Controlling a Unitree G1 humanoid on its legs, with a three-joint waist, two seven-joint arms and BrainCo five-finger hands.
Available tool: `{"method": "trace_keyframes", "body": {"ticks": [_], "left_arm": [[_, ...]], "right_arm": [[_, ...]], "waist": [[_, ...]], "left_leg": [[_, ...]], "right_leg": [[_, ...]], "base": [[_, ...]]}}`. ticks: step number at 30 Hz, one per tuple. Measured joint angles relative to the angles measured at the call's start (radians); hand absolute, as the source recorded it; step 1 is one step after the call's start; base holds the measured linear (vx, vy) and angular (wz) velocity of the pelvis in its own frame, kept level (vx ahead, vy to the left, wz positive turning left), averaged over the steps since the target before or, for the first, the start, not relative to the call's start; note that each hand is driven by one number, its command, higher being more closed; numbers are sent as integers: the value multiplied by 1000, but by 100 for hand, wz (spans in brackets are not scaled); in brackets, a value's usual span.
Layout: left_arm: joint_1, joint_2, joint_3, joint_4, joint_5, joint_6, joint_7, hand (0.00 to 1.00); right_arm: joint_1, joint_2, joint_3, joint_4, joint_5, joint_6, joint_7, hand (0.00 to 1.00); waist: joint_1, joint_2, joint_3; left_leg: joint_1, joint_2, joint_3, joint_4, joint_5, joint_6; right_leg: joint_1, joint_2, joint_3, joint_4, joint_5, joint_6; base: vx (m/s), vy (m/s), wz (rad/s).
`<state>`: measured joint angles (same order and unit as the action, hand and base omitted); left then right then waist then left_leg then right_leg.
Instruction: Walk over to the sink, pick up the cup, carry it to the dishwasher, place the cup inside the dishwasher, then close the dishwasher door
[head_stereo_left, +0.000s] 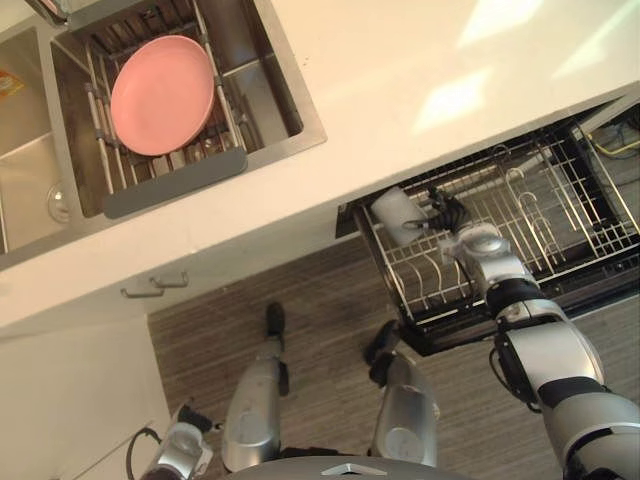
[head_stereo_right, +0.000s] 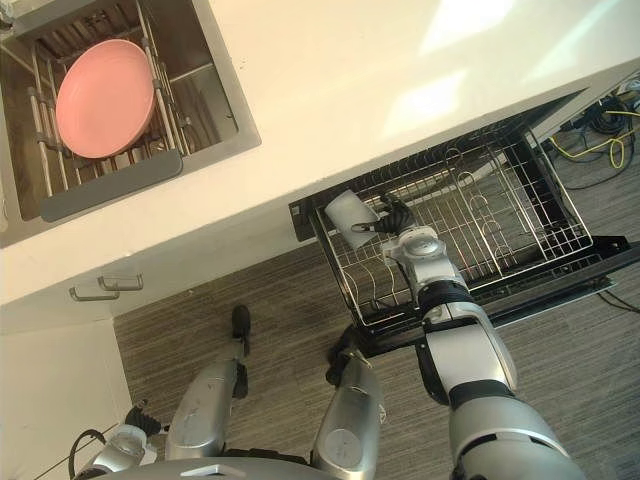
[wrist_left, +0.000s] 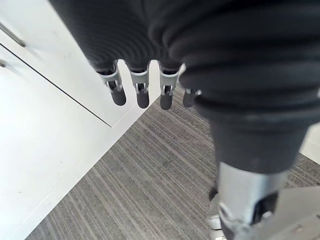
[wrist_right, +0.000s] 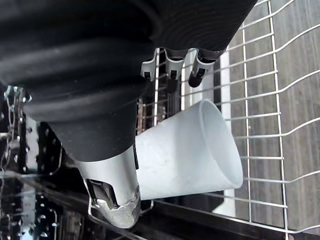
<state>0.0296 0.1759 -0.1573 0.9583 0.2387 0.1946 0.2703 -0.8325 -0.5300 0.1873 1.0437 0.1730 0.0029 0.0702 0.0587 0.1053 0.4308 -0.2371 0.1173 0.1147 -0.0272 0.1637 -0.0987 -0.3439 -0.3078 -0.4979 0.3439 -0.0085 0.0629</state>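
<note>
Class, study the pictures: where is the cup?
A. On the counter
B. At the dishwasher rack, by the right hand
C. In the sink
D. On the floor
B: the cup lies on its side at the pulled-out rack, right beside the right hand; the sink holds a pink plate.

Right robot hand (head_stereo_left: 447, 212) holding cup (head_stereo_left: 397, 214), pink plate (head_stereo_left: 162, 95)
</note>
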Motion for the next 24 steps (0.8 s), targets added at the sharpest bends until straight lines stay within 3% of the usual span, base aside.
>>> {"method": "trace_keyframes", "body": {"ticks": [8, 12, 14, 18, 19, 21, 23, 24], "left_arm": [[-9, -11, 1, -1, -20, 27, 28, 0], [24, -16, 23, 15, -41, 80, 31, 0], [38, -16, 40, 19, -42, 85, 30, 0], [71, -19, 60, 48, -113, 95, 38, 0], [81, -20, 78, 62, -146, 101, 52, 0], [82, -19, 80, 84, -145, 107, 43, 0], [82, -13, 96, 99, -94, 118, -4, 0], [82, -11, 106, 107, -78, 117, -23, 0]], "right_arm": [[209, 22, -161, -249, 78, -89, -170, 0], [459, 122, -252, -513, 99, -132, -230, 0], [529, 145, -276, -595, 99, -151, -232, 0], [719, 206, -368, -855, 153, -244, -221, 0], [773, 237, -407, -919, 181, -280, -202, 0], [819, 261, -448, -962, 221, -300, -187, 0], [865, 284, -523, -1011, 295, -324, -156, 0], [868, 287, -539, -1024, 312, -328, -145, 0]], "waist": [[-23, -10, -4], [-63, -61, -63], [-73, -70, -90], [-111, -72, -168], [-128, -74, -185], [-145, -76, -205], [-172, -82, -238], [-174, -84, -240]], "left_leg": [[62, 19, 82, 29, -28, -8], [112, 46, 130, 92, -90, -18], [127, 51, 139, 100, -103, -21], [159, 50, 150, 110, -128, -20], [172, 52, 194, 111, -149, 6], [187, 67, 272, 117, -166, 15], [189, 108, 429, 165, -170, 36], [190, 109, 435, 179, -175, 39]], "right_leg": [[52, 34, 74, -43, 2, 9], [109, 66, 111, -81, 15, 15], [125, 73, 117, -92, 14, 17], [179, 72, 98, -127, 14, 32], [219, 66, 78, -147, 9, 44], [260, 54, 47, -167, 12, 55], [296, 23, 4, -171, 13, 69], [300, 14, -2, -166, 13, 77]], "base": [[-9, -20, -15], [74, -12, -36], [83, 1, -23], [68, 29, 3], [36, 70, 31], [30, 75, 50], [48, 118, 75], [38, 145, 41]]}}
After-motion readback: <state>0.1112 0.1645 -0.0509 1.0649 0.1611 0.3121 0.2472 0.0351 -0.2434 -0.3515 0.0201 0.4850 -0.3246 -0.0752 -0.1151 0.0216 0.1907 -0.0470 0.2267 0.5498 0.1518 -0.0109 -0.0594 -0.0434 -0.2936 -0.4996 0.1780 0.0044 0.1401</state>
